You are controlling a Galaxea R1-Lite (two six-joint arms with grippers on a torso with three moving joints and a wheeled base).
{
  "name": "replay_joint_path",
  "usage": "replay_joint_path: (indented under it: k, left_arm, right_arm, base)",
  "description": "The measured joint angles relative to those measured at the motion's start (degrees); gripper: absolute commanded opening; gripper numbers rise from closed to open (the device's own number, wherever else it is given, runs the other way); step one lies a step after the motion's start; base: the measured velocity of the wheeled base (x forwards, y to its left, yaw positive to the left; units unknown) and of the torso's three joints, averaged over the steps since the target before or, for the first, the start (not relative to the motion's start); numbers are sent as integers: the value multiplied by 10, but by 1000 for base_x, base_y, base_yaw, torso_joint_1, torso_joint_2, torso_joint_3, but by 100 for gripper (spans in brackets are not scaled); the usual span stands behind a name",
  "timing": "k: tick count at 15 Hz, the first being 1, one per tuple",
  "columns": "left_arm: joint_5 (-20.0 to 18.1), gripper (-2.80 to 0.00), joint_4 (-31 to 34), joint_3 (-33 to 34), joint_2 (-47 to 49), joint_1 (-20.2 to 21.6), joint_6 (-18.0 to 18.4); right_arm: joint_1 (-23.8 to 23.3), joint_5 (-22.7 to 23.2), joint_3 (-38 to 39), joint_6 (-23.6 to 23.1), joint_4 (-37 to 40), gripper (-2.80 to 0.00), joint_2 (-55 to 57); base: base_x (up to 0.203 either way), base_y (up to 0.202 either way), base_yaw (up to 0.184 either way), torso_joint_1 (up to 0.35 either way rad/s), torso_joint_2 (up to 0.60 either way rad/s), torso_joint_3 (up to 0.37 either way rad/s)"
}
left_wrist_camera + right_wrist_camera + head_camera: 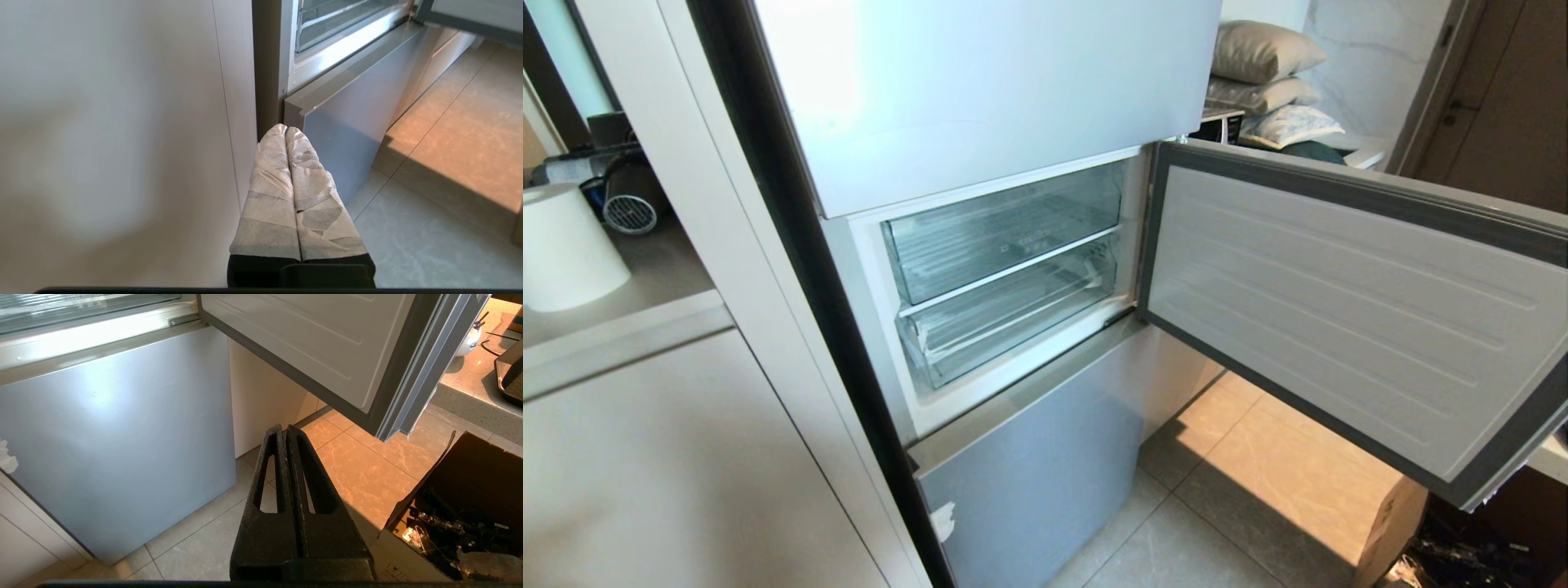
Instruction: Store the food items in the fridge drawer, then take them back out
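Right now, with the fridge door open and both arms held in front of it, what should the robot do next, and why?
Probably leave the fridge door open and go get the food to store. Both clear drawers look pushed in and empty, no food shows anywhere, and the left end effector and right end effector are shut on nothing, well above the floor.

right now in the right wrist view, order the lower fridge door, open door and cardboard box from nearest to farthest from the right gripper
1. Lower fridge door, beside the shut right gripper.
2. Open door, overhead.
3. Cardboard box, on the floor opposite; too close to call with the open door.
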Motion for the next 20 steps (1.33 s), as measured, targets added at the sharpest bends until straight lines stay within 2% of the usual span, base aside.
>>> replay_joint_path:
  k: [8,20]
  left_arm:
    - [0,-280,1,1,-1,0,-3]
    - [0,-280,2,1,-1,0,-3]
  right_arm:
    - [0,-3,0,1,0,-280,0]
    - [0,-3,0,2,0,-280,0]
  base:
    - [0,-1,9,0,0,0]
    - [0,-10,172,3,2,1]
